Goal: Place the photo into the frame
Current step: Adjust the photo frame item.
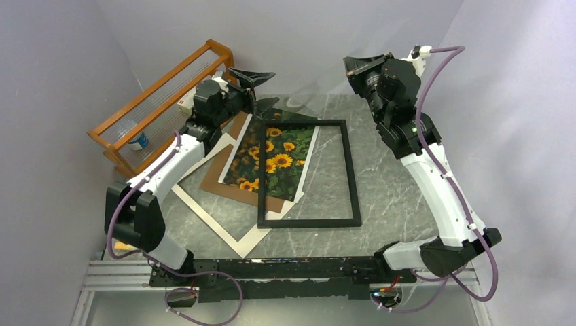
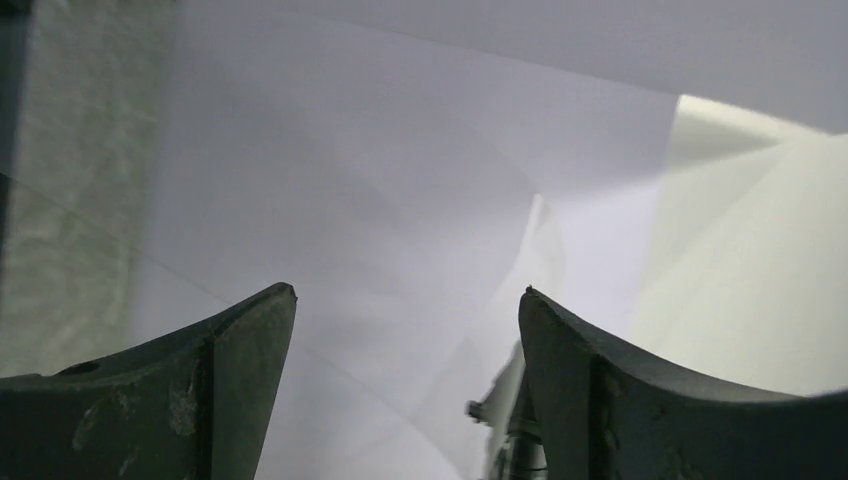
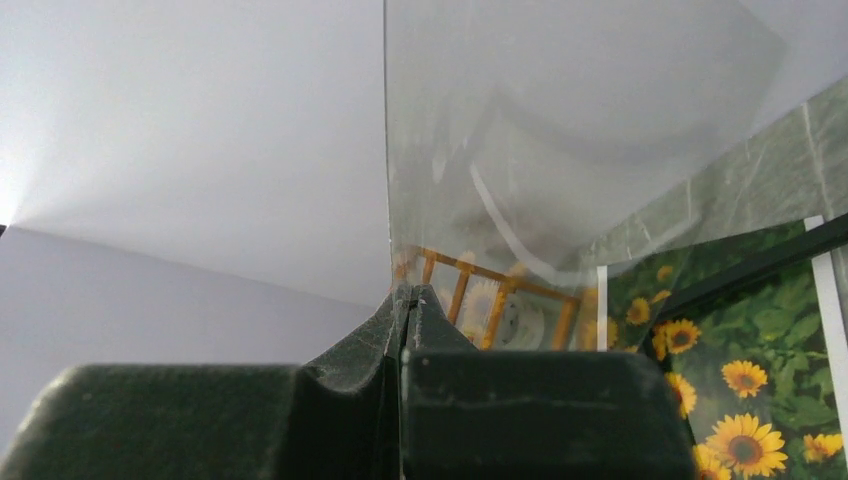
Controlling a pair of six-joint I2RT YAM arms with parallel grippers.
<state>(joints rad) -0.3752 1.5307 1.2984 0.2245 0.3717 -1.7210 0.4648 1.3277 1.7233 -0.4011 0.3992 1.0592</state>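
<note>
Nearest, white mat (image 1: 210, 219) flat on the table. Just beyond, frame (image 1: 352, 173) lying flat, its left bar across photo (image 1: 282, 159), face-up on brown board (image 1: 217, 178), left part sticking out. Further back, left gripper (image 2: 407, 292) spread wide, holding nothing. Far right, right gripper (image 3: 405, 292) pinched tight on clear pane (image 3: 560, 130), up off the table.
</note>
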